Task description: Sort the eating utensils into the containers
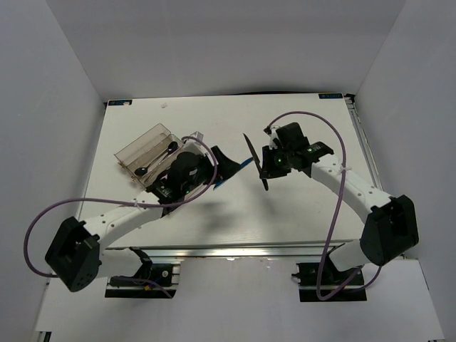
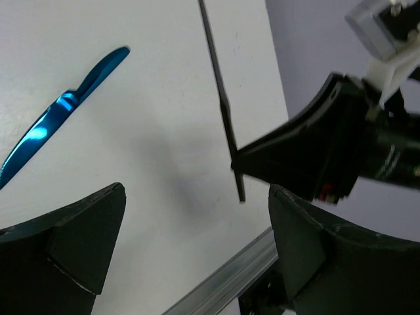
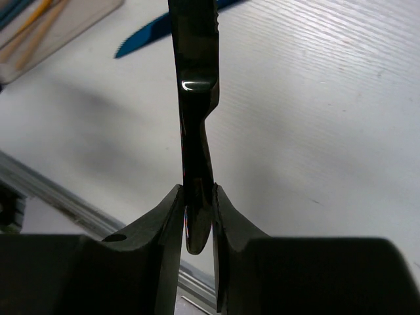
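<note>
My right gripper (image 1: 266,166) is shut on a black utensil (image 1: 254,160) and holds it above the table, nearly level. In the right wrist view its fingertips (image 3: 172,205) pinch the glossy black handle (image 3: 194,98) near its end. My left gripper (image 1: 224,163) is open and empty, just left of that utensil; in the left wrist view the black utensil (image 2: 225,111) hangs between and beyond my open fingers (image 2: 79,243). A blue knife (image 2: 59,111) lies flat on the table (image 1: 228,179). The clear organiser tray (image 1: 132,149) at the left holds black spoons (image 1: 171,148).
The tray corner with orange sticks (image 3: 33,20) shows at the top left of the right wrist view. The right gripper's body (image 2: 315,157) is close in front of my left gripper. The table's metal front edge (image 2: 230,275) runs just below.
</note>
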